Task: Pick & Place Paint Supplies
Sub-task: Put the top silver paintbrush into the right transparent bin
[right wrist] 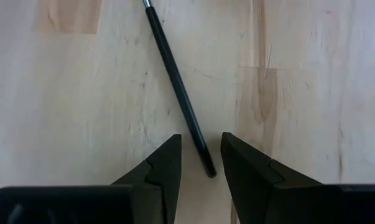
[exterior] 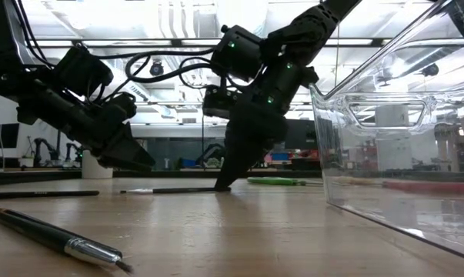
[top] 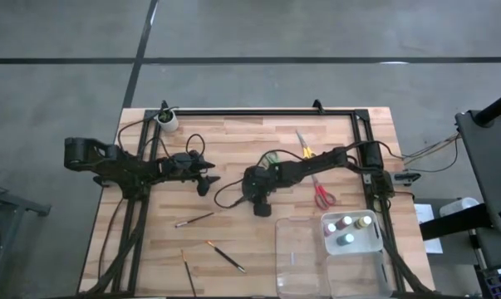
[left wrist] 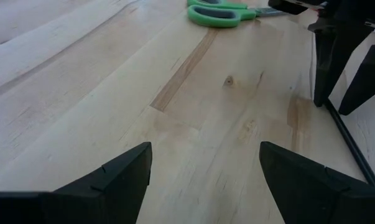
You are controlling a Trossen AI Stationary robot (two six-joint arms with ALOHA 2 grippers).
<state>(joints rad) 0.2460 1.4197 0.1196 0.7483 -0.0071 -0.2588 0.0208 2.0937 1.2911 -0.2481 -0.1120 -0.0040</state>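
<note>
My right gripper (right wrist: 201, 146) points steeply down at mid-table, its tips low at the wood (exterior: 222, 185). It is partly open. Its fingers stand on either side of the handle end (right wrist: 208, 167) of a thin black brush (right wrist: 175, 78), which lies flat on the table; I see a gap on both sides. My left gripper (top: 207, 181) waits open over bare wood at the left (left wrist: 206, 162). Two more brushes (top: 225, 256) (top: 188, 272) lie near the front edge. Green scissors (top: 271, 158), yellow scissors (top: 304, 148) and red scissors (top: 323, 195) lie flat around the right arm.
A clear plastic tray (top: 283, 249) stands at the front right, and several paint bottles (top: 348, 231) stand upright in its white section. A small white cup (top: 167, 122) sits at the far left corner. A black frame rail (top: 258, 112) runs along the far edge.
</note>
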